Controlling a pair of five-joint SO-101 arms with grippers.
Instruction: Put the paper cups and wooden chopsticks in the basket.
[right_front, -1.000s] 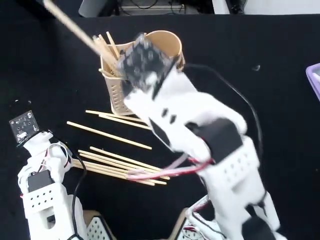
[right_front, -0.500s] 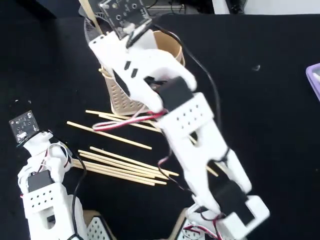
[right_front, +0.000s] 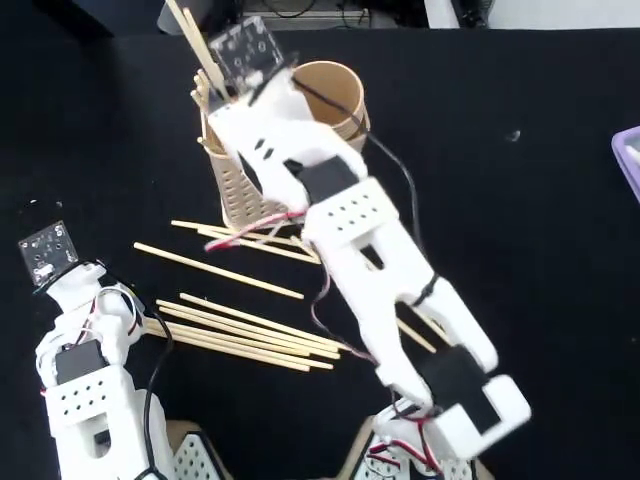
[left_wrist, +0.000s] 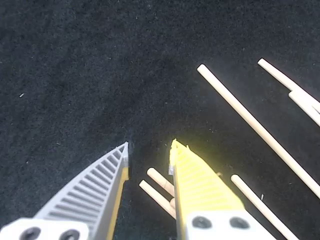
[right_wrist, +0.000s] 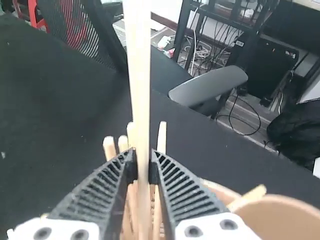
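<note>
Right wrist view: the right claw (right_wrist: 142, 162) is clamped on two wooden chopsticks held together, gripped low on their shafts, so most of their length rises above the jaws, close to upright. Just beyond the fingertips stand the ends of other chopsticks (right_wrist: 161, 135) already gathered in the basket, and the rim of a paper cup (right_wrist: 270, 215) shows to one side.

From the high view, the claw sits over the basket (right_front: 235, 195), which stands toward the far edge of the table (right_front: 520, 250), left of its middle. The paper cup (right_front: 335, 90) is either inside the basket or pressed against it; I cannot tell which.

The step in hand looks like dropping these sticks in. To do it well, the lower ends should be guided inside the rim and down among the standing sticks before the jaws part. If they are let go high, a long stick is likely to tip out over the edge. The descent should be straight and gentle, since the basket looks tall and light and a sideways push could topple it.

Loose chopsticks (right_front: 240, 330) lie between the basket and the near edge, toward the left. The left claw (left_wrist: 148, 150) hangs over the ends of some of them with its jaws apart, holding nothing.
</note>
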